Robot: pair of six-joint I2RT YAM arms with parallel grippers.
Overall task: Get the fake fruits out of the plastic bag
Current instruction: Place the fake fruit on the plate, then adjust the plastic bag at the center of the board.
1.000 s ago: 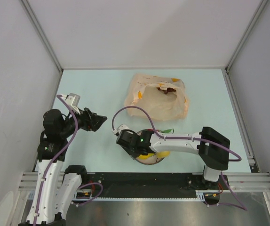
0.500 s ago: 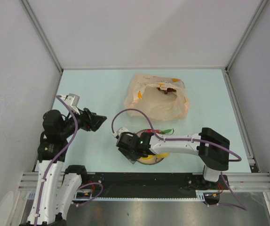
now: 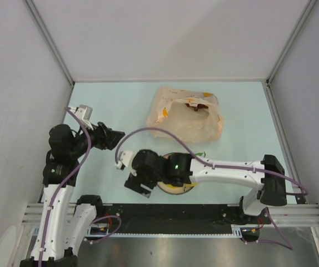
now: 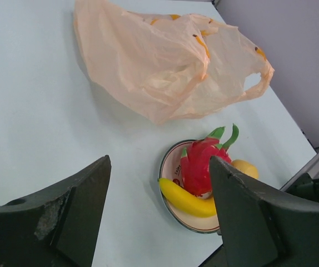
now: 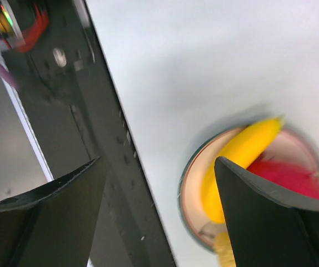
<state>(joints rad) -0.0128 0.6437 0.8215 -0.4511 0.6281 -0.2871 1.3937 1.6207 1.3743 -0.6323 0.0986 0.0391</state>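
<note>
Crinkled translucent plastic bag (image 4: 170,67); glossy curved banana (image 4: 187,201) and spiky dragon fruit (image 4: 201,164) on a round plate (image 4: 169,159). Left gripper (image 3: 116,140) and right gripper (image 5: 158,161) are spread, empty.

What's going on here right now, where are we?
The banana, dragon fruit and lemon lie on the plate near the front edge. A dark red bunch, likely grapes, shows in the mouth of the bag farther back. The right tool is open and empty beside the plate; the left tool hovers open off to the left.
</note>
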